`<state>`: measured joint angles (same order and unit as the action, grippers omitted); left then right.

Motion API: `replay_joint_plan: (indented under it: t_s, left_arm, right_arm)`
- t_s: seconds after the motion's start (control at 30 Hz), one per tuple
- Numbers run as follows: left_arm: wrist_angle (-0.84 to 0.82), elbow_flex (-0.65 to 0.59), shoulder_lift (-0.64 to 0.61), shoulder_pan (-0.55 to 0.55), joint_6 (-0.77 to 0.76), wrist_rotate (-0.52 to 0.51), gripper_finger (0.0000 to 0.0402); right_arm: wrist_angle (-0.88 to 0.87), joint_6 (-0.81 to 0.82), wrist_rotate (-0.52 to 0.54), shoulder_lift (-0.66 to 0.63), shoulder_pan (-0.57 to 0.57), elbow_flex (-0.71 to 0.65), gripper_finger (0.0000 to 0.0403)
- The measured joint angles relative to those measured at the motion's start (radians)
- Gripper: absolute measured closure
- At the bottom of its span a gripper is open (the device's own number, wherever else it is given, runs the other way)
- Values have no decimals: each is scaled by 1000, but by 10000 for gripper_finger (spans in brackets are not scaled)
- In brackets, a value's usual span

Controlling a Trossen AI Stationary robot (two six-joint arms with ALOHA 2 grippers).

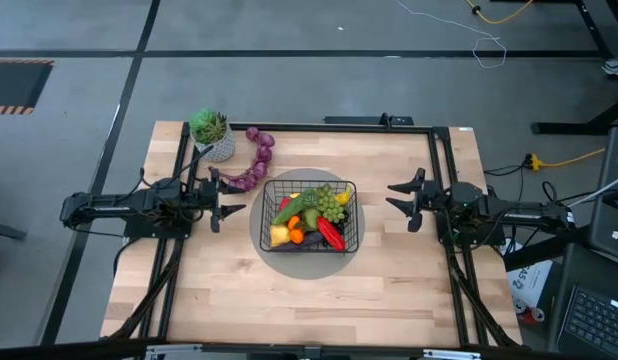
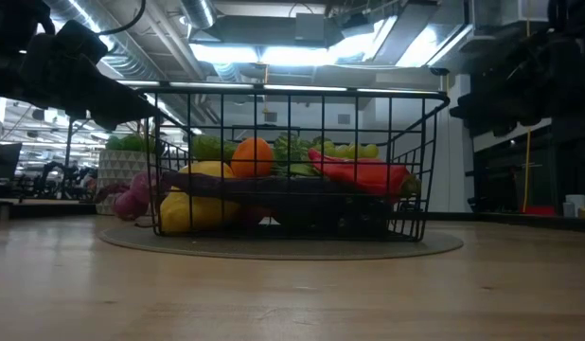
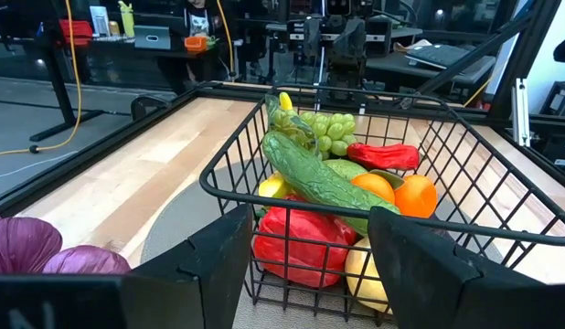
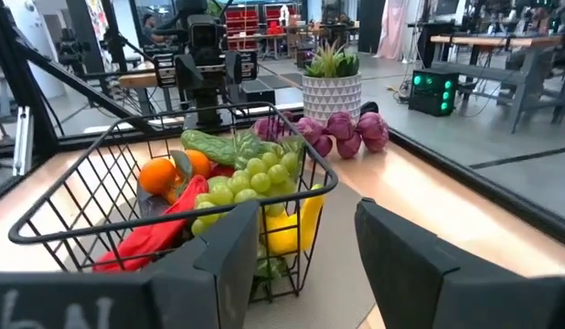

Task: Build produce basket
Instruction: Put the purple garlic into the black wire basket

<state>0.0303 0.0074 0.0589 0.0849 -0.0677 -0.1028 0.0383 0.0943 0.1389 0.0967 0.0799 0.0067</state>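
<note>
The black wire basket [image 1: 351,214] stands on a grey round mat [image 1: 257,228] at the table's middle, filled with toy produce: cucumber [image 3: 314,178], green grapes [image 3: 330,132], red peppers [image 3: 303,242], orange fruit [image 3: 415,195], yellow fruit [image 2: 198,204]. A string of purple onions [image 1: 257,160] lies on the table behind the basket's left, outside it. My left gripper [image 1: 227,197] is open and empty just left of the basket. My right gripper [image 1: 401,199] is open and empty to the basket's right.
A white pot with a green plant [image 1: 214,135] stands at the far left of the table, next to the purple onions. Black frame rails [image 1: 444,200] run along the table's left, right and far sides. Bare wood lies in front of the basket.
</note>
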Motion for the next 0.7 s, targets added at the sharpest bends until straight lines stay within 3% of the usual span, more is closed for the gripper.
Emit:
replay_joint_plan:
  t_s: [0.7]
  left_arm:
    - [0,0,0,0,0,0,188]
  right_arm:
    - [0,-49,0,0,0,0,219]
